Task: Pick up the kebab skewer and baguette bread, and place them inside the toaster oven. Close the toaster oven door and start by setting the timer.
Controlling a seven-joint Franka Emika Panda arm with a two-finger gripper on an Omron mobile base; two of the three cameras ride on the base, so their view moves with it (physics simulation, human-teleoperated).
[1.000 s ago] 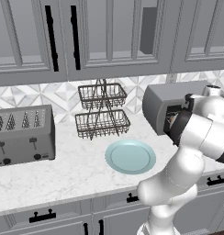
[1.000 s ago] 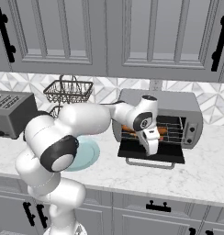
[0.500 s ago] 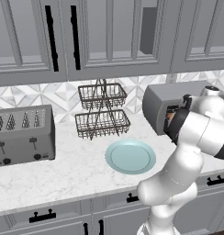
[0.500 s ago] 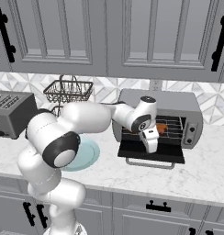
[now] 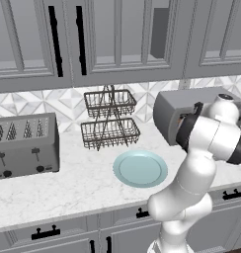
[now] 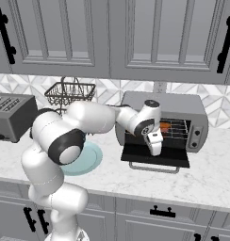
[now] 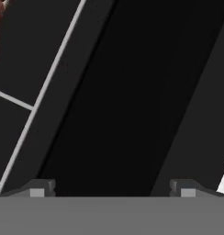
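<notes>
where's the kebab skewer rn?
In the right base view the kebab skewer lies on the wire rack inside the toaster oven, above the lowered door, just right of the open gripper.

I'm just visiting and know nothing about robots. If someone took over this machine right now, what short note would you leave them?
Gripper: open, holding nothing, over the toaster oven's lowered door.
Kebab skewer: lying on the rack inside the toaster oven.
Baguette: I can't make it out in these pictures.
Plate: on the counter, nothing on it.
Done: skewer is in.
Left: confirm where the bread is, shut the door, set the timer.
</notes>
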